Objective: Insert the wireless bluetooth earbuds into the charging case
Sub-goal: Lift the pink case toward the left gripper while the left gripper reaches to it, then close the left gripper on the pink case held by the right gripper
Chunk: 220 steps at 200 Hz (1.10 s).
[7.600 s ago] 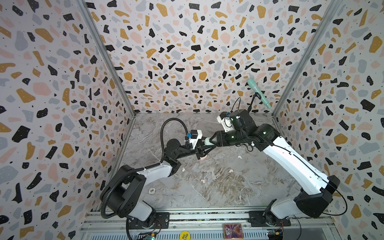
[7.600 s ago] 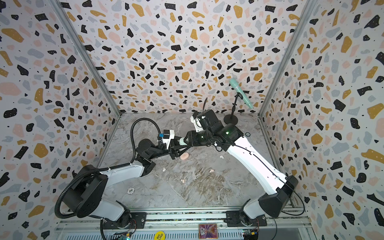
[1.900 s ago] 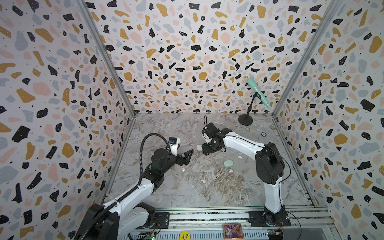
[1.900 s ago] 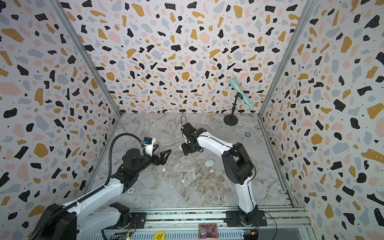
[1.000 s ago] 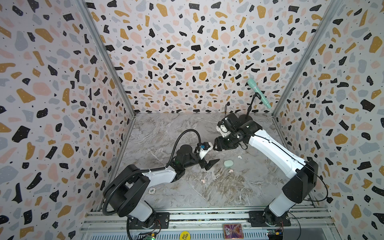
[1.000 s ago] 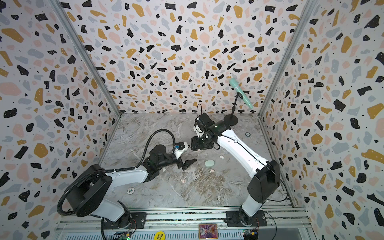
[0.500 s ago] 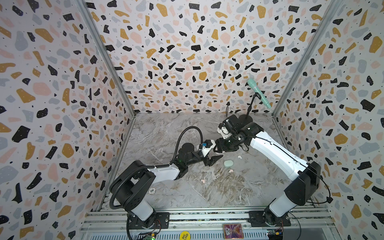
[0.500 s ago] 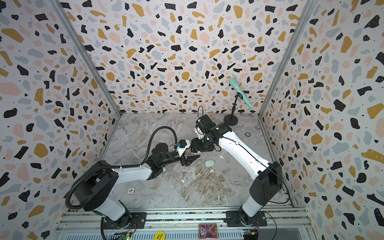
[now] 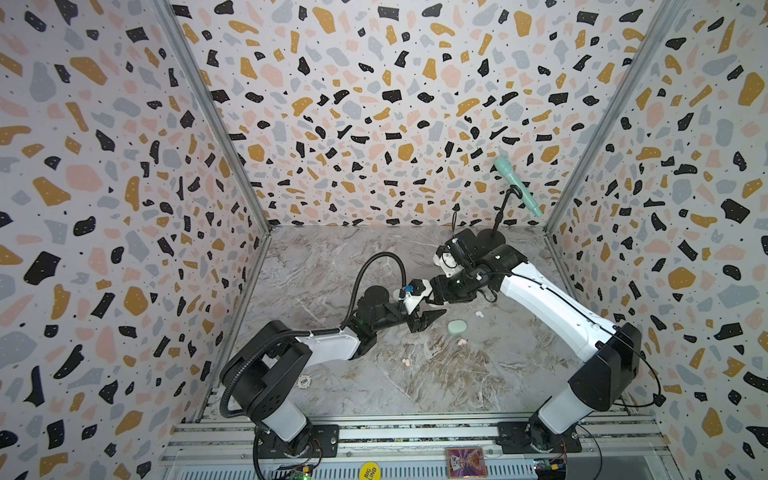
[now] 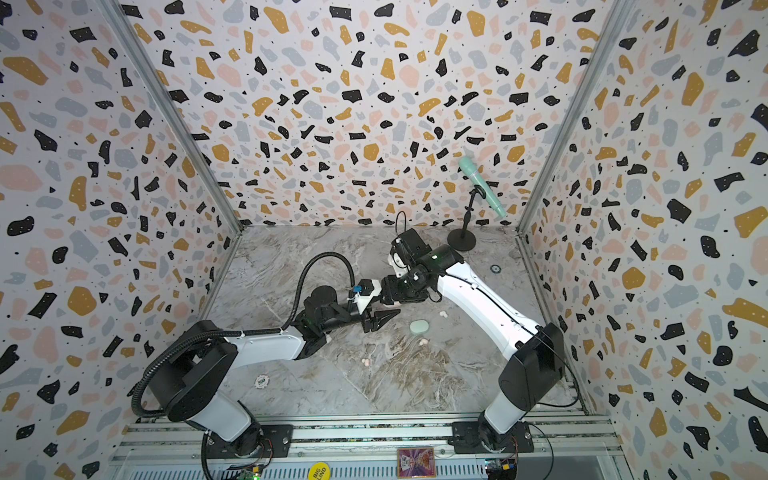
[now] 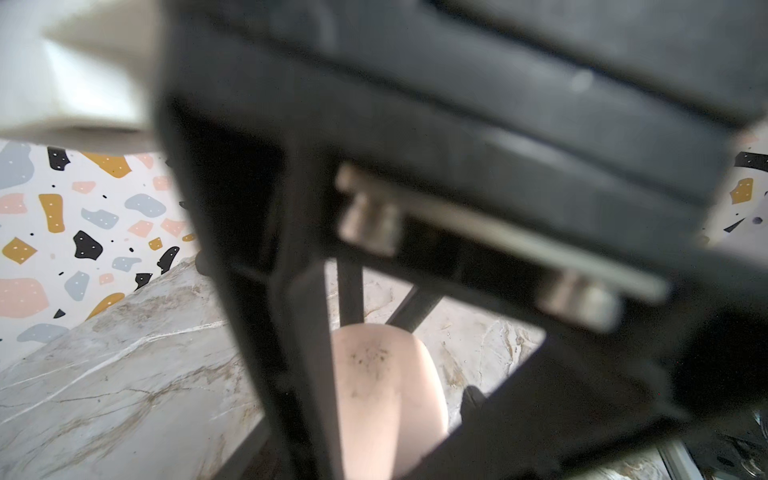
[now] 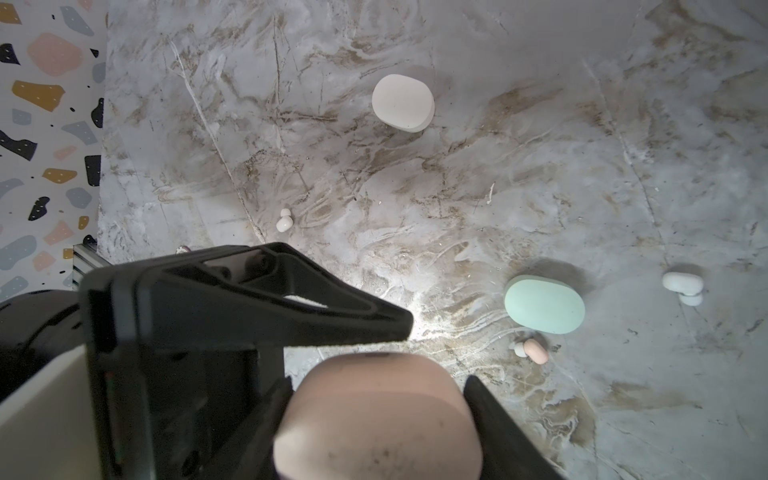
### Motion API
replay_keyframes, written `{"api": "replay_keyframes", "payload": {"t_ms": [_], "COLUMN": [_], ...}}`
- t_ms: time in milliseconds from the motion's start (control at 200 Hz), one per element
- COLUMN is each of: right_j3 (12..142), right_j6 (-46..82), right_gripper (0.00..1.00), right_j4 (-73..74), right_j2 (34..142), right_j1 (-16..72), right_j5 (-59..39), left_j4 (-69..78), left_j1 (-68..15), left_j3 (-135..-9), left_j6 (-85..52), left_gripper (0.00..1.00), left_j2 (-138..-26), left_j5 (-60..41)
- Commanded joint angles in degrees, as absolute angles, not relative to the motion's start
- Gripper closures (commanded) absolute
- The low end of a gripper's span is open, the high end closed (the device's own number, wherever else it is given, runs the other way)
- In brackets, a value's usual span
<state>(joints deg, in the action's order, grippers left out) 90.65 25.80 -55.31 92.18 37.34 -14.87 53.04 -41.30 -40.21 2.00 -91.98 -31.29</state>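
A pink charging case [image 12: 378, 415] hangs above the floor, with my right gripper [image 12: 380, 386] shut on its two sides. My left gripper [image 11: 386, 436] meets it from the left in both top views [image 9: 430, 318]. Its jaws are part open around the same pink case [image 11: 386, 386], and one finger [image 12: 291, 299] lies just over it. On the floor lie a mint case [image 9: 457, 327], a white case [image 12: 402, 102], white earbuds [image 12: 284, 220] [image 12: 683, 286] and pink earbuds [image 12: 534, 350] [image 9: 408, 363]. No mint earbud is visible.
A mint microphone [image 9: 517, 187] on a black stand is at the back right corner. A white chip [image 9: 304, 380] lies near the left arm's base, and a small ring [image 10: 494, 269] lies near the right wall. Patterned walls close in three sides.
My left gripper has come down beside the right gripper, and its jaws are part open around the pink case. The right arm has held the case almost still.
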Motion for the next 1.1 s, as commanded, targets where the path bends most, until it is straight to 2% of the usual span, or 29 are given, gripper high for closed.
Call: {"api": "replay_keyframes", "payload": {"t_ms": [0,285,686,1096], "right_j3": [91.57,91.66,91.84,92.22], "right_j6": [26.57,27.06,27.67,27.86], "right_gripper": [0.43,0.43,0.43,0.43], "right_j4": [-55.38,-55.00,-54.93,-54.94], "right_j2": [89.83,89.58,89.45,89.82], "right_j1": [37.14,37.17,37.13,37.17], "right_j5": [-15.46,-16.04,-17.09,-17.88], "left_j4": [57.21,56.71,56.28,54.14], "left_j1": [-41.64,-42.18,-42.96,-43.34], "left_j3": [-42.04,-42.20,-40.88,-40.54], "left_j6": [1.53,2.11,5.23,7.79], "left_gripper": [0.38,0.39,0.47,0.50], "left_j2": [-92.60,-93.16,-92.11,-91.65], "left_j5": [-32.57,-32.37,-28.57,-28.40]}}
